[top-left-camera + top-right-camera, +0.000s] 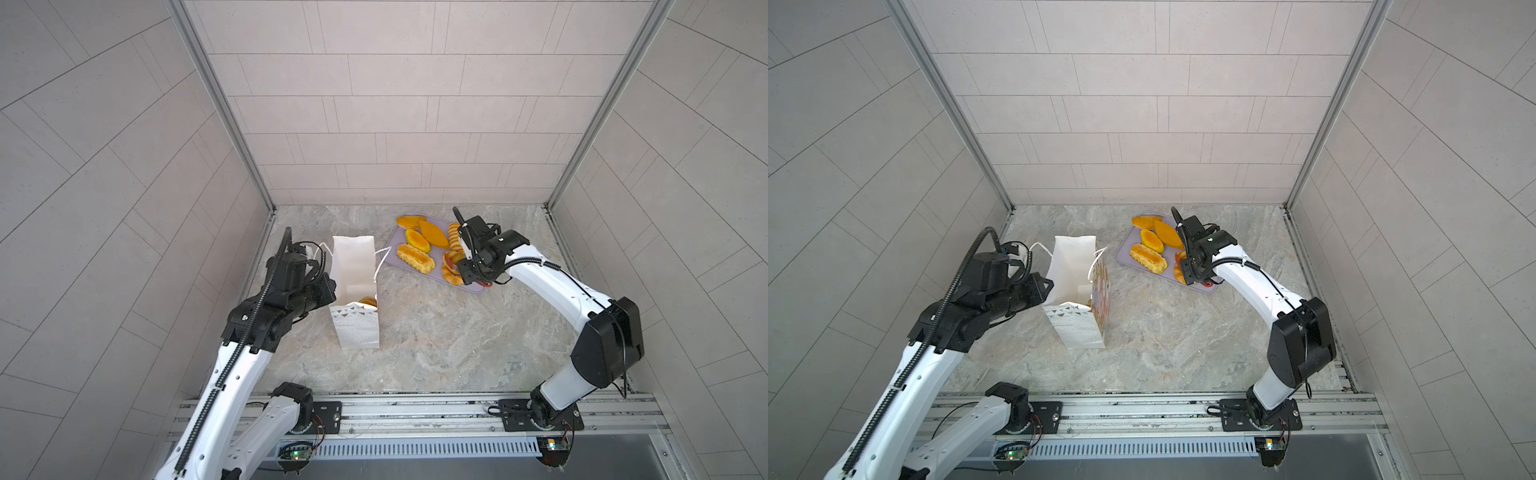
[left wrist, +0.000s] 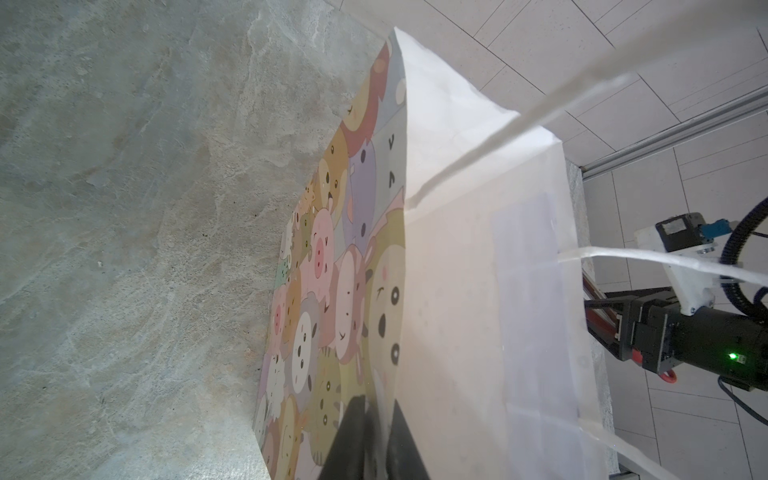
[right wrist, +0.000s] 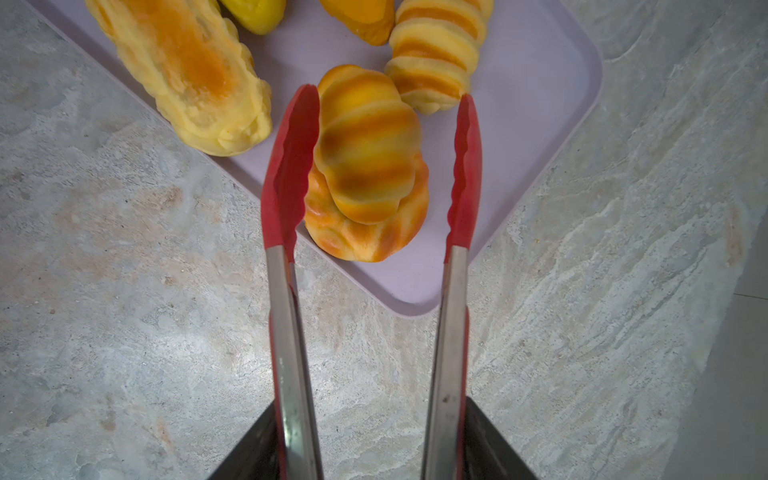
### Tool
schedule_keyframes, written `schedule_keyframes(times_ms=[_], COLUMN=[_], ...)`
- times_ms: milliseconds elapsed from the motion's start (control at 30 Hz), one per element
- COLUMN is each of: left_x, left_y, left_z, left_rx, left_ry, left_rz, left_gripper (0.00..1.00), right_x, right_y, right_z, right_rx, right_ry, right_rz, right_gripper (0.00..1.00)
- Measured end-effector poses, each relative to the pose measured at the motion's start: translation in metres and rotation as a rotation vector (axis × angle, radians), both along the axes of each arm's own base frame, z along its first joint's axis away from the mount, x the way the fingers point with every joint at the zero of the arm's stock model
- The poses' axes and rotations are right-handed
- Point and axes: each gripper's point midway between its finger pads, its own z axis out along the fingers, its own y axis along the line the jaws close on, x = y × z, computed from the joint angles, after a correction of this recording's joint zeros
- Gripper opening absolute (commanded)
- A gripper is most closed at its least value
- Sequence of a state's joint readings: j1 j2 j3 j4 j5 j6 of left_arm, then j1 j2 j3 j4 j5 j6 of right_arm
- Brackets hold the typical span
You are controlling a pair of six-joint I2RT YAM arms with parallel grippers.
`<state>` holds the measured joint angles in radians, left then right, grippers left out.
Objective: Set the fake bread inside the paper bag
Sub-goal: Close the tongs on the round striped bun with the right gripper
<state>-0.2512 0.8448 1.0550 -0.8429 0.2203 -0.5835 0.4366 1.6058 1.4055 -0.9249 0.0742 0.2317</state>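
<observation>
The white paper bag (image 1: 355, 266) (image 1: 1071, 270) stands open on the stone table, its cartoon-face front (image 2: 324, 270) showing. My left gripper (image 1: 330, 286) (image 2: 380, 403) is shut on its upper wall. One piece of fake bread (image 1: 368, 300) lies inside. My right gripper (image 1: 465, 270) (image 3: 370, 419) is shut on the metal tongs (image 3: 286, 332). Their red tips are spread either side of a striped roll (image 3: 365, 145) stacked on another roll (image 3: 365, 237). One tip touches it and the other stands apart. More fake bread (image 1: 415, 257) lies on the tray.
A lilac tray (image 1: 392, 253) (image 3: 540, 83) sits at the back right, holding a long pastry (image 3: 183, 70) and a second striped roll (image 3: 436, 54). The bag's cord handles (image 2: 623, 257) hang loose. Tiled walls close in three sides, and a metal rail (image 1: 415, 411) runs along the front.
</observation>
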Motion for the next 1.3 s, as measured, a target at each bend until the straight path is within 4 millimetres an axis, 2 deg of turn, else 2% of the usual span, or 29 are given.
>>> schedule_keyframes(times_ms=[400, 800, 900, 1133, 1300], left_x=[0.0, 0.0, 0.0, -0.001, -0.001], left_y=[0.001, 0.001, 0.002, 0.002, 0.003], left_z=[0.001, 0.001, 0.0, -0.001, -0.001], left_rx=[0.002, 0.004, 0.005, 0.012, 0.015], left_ry=[-0.004, -0.003, -0.003, 0.001, 0.001], left_rz=[0.002, 0.004, 0.006, 0.004, 0.005], left_gripper=[0.13, 0.14, 0.18, 0.38, 0.41], right_x=[0.008, 0.012, 0.014, 0.015, 0.015], right_y=[0.002, 0.003, 0.003, 0.002, 0.0], right_z=[-0.007, -0.016, -0.015, -0.012, -0.01], right_rx=[0.027, 0.05, 0.053, 0.056, 0.052], right_ry=[0.021, 0.052, 0.049, 0.042, 0.04], right_rz=[-0.007, -0.015, -0.017, -0.024, -0.028], right_gripper=[0.62, 0.57, 0.55, 0.49, 0.47])
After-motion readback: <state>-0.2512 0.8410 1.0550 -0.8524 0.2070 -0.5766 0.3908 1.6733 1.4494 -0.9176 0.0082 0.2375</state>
